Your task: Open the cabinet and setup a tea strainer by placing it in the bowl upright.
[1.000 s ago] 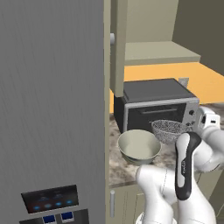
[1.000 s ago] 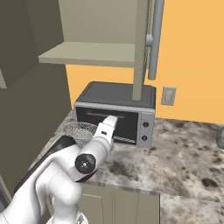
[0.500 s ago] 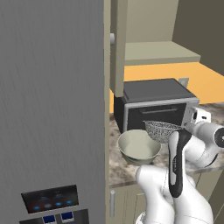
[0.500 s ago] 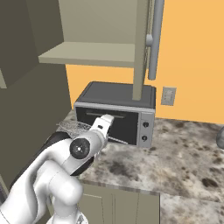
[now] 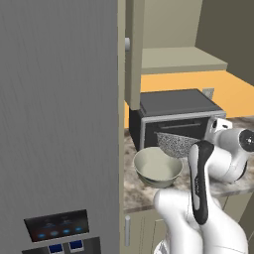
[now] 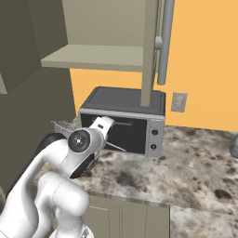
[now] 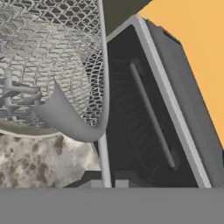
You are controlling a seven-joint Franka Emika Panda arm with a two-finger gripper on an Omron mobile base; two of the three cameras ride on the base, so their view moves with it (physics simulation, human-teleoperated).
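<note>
The tea strainer (image 5: 176, 144) hangs tilted in front of the black oven, just over the far right rim of the pale bowl (image 5: 158, 167). The bowl stands on the counter beside the fridge. My gripper (image 7: 108, 183) is shut on the strainer's thin handle (image 7: 103, 92), which runs up from between the fingertips past the mesh basket (image 7: 48, 61). The tall cabinet (image 6: 100, 56) stands open above, its door (image 6: 151, 46) swung out with the grey bar handle (image 6: 165, 42) showing. In the right base view the mesh (image 6: 62, 128) peeks out left of my arm.
A black oven (image 6: 125, 122) sits on the speckled counter (image 6: 186, 162) right behind the strainer and bowl. The big grey fridge (image 5: 59, 109) walls off the left side. The open cabinet door (image 5: 134, 49) hangs above the bowl. A wall outlet (image 6: 178, 102) is on the orange wall.
The strainer has travelled left, from beside the bowl to over its far right rim. My forearm has swung round and now stands more upright.
</note>
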